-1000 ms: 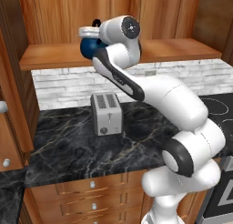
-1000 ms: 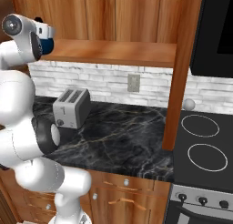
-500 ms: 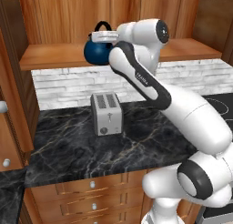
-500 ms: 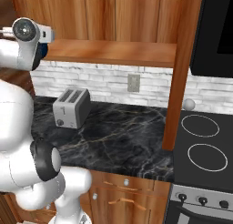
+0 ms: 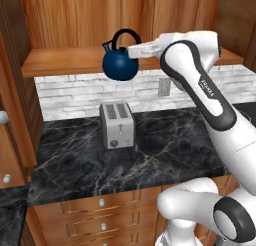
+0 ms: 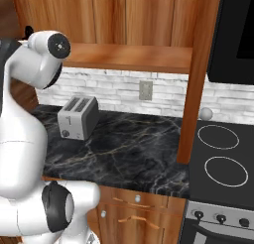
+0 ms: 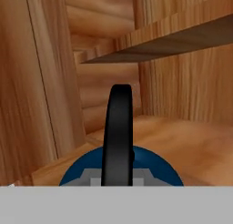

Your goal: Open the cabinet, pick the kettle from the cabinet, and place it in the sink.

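— Compared with one second ago, the kettle has come out to the front of the cabinet; before, it was half hidden behind the white arm, and now all of it is visible. The arm has also moved more to the right.

— Where exactly is the kettle now?

— It hangs at the front edge of the cabinet's bottom shelf, with its body partly below that edge, above the toaster that stands on the black marble worktop. I cannot tell if it touches the shelf.

— And the end effector?

— The end effector is closed narrow on the kettle's black arched handle, coming from the right side. In the hand view the handle rises in the middle, with the blue body under it and the wooden walls of the cabinet behind.

— What does the right base view show?

— The toaster on the worktop and a stove at the right.
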